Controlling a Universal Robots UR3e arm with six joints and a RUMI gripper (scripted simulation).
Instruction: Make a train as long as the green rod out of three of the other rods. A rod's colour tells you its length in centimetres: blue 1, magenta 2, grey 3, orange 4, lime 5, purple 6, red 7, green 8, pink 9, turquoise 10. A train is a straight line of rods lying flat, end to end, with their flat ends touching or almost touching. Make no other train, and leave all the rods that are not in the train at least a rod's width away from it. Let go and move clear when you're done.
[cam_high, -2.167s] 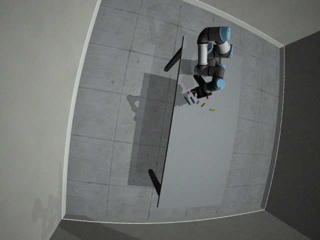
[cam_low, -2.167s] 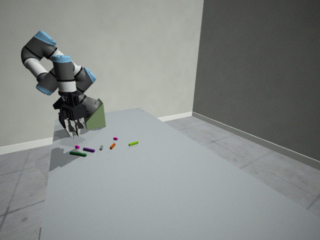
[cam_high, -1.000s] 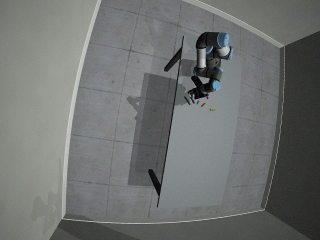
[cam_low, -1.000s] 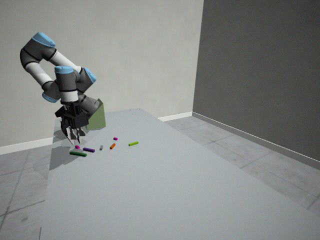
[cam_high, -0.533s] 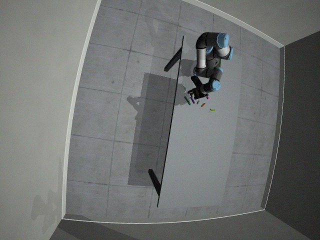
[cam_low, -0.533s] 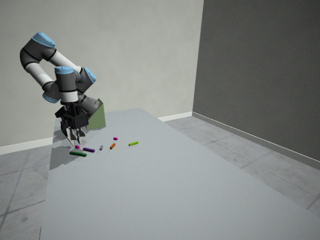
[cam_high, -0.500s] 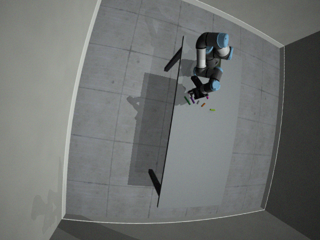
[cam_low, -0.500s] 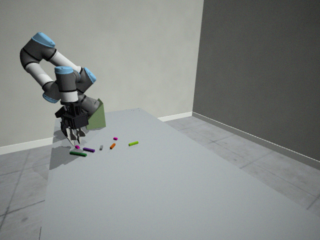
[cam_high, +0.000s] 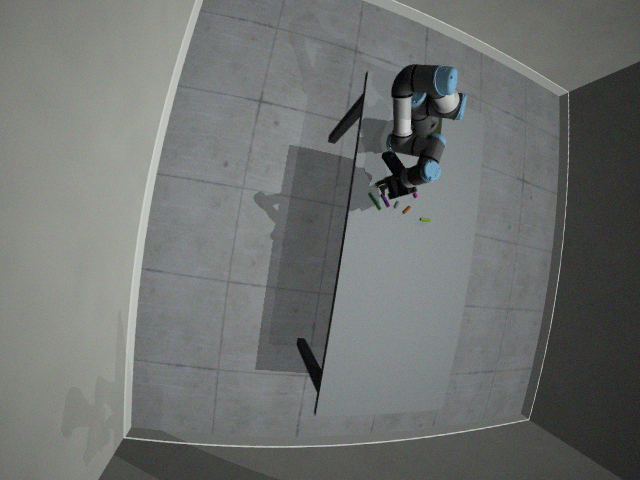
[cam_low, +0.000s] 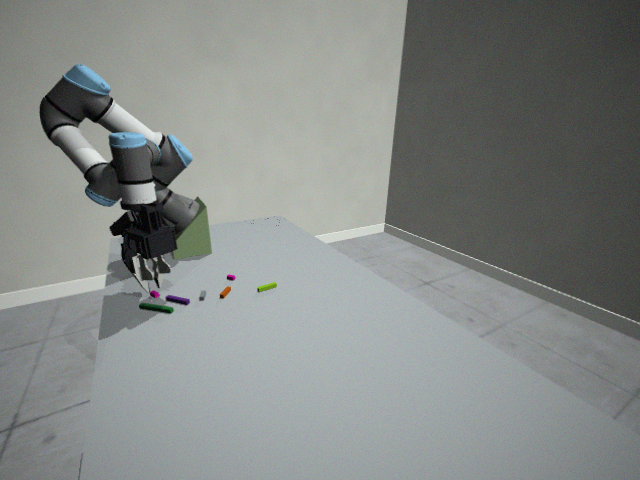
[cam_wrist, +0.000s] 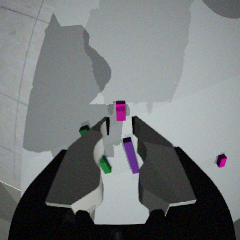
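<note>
My gripper (cam_high: 379, 187) (cam_low: 153, 290) (cam_wrist: 120, 118) is slightly open and empty, low over the table. One magenta rod (cam_low: 155, 293) (cam_wrist: 121, 112) lies just beyond the gap between the fingertips in the wrist view. The green rod (cam_high: 374, 200) (cam_low: 156, 308) (cam_wrist: 105, 165) is partly hidden by the left finger there. The purple rod (cam_high: 385, 200) (cam_low: 177, 299) (cam_wrist: 131, 156) lies beside it, apart. A grey rod (cam_high: 396, 204) (cam_low: 202, 295), an orange rod (cam_high: 406, 209) (cam_low: 225, 292) and a lime rod (cam_high: 424, 220) (cam_low: 267, 286) lie separately. Another magenta rod (cam_high: 415, 195) (cam_low: 231, 277) (cam_wrist: 221, 160) lies apart.
The rods lie on the grey table (cam_high: 398, 310) (cam_low: 310, 387), near its long edge on the green rod's side. A green block (cam_low: 199, 240) stands by the arm's base. The arm's shadow falls over the green rod's surroundings.
</note>
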